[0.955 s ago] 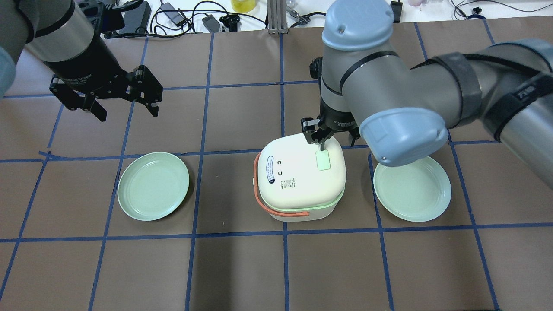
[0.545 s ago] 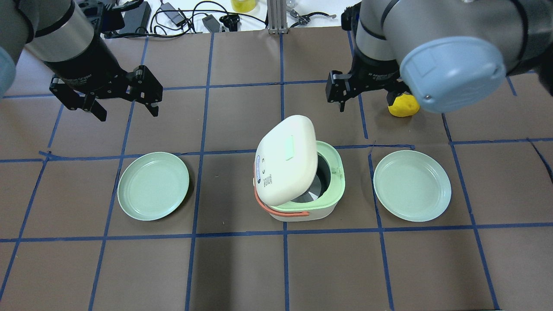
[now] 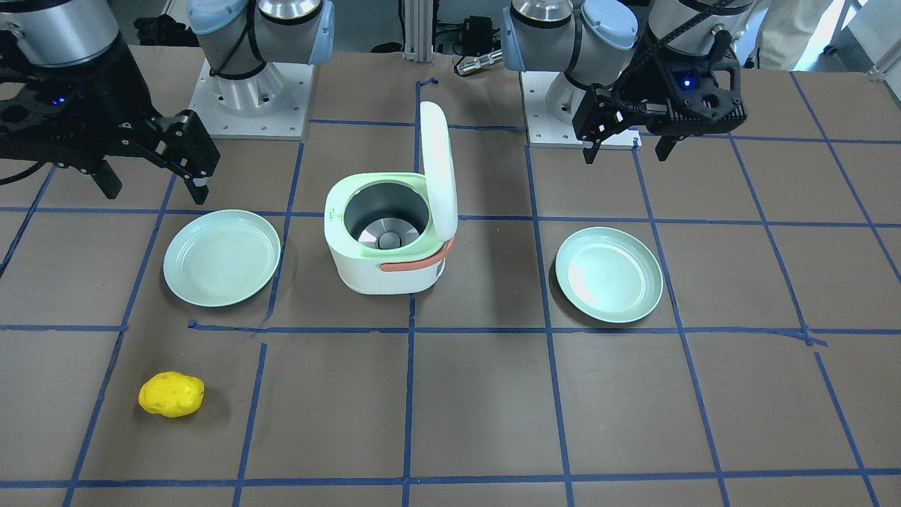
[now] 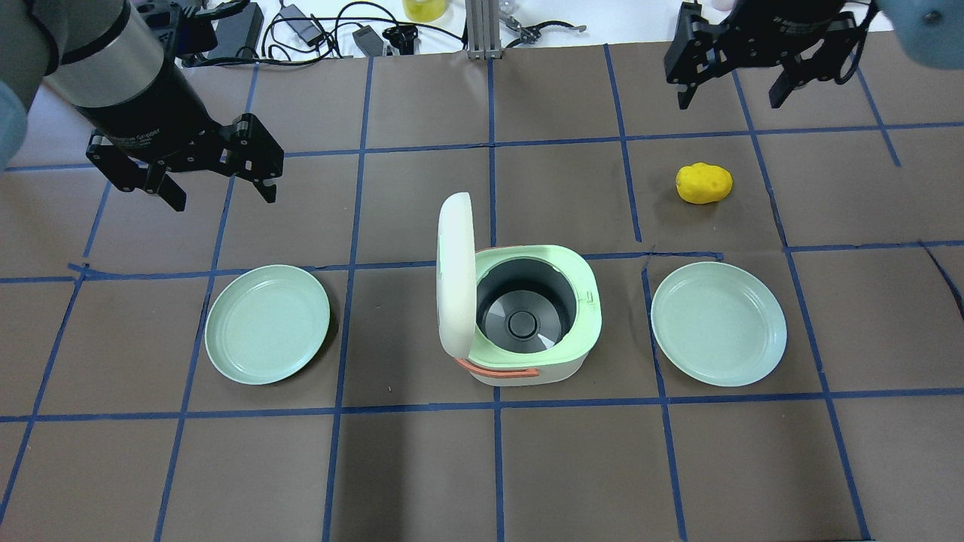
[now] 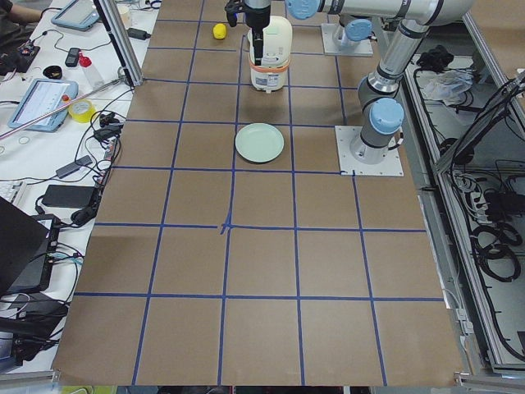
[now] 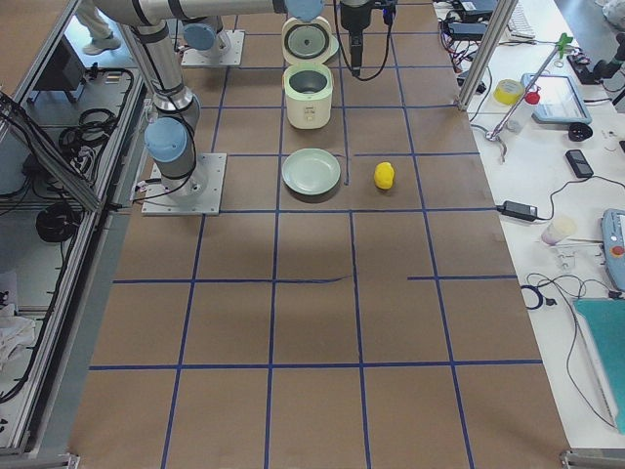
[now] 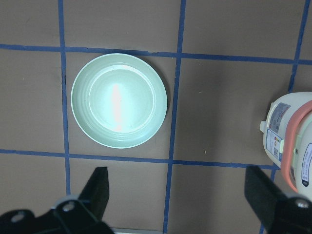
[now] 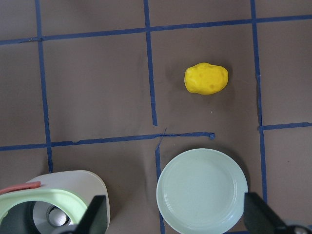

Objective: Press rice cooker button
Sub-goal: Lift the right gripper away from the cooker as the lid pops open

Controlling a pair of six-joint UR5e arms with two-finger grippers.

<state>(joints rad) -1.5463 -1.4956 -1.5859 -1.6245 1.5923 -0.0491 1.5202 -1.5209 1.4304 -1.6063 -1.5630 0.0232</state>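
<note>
The white rice cooker point(image 4: 527, 369) with a pale green rim stands mid-table with its lid point(image 4: 456, 275) upright and the dark empty pot showing. It also shows in the front view point(image 3: 383, 271). The lid's button faces away and is hidden. My right gripper point(image 4: 728, 102) is open and empty, raised at the far right, well away from the cooker. It also shows in the front view point(image 3: 156, 193). My left gripper point(image 4: 226, 199) is open and empty, hovering at the far left; the front view point(image 3: 626, 156) shows it too.
A green plate point(image 4: 267, 324) lies left of the cooker and another green plate point(image 4: 718, 324) lies right of it. A yellow potato-like object point(image 4: 703, 183) lies beyond the right plate. Cables and gear line the table's far edge.
My right gripper has lifted off the lid's button and drawn back to the far right. The lid has swung from shut to fully upright. The left arm has not moved.
</note>
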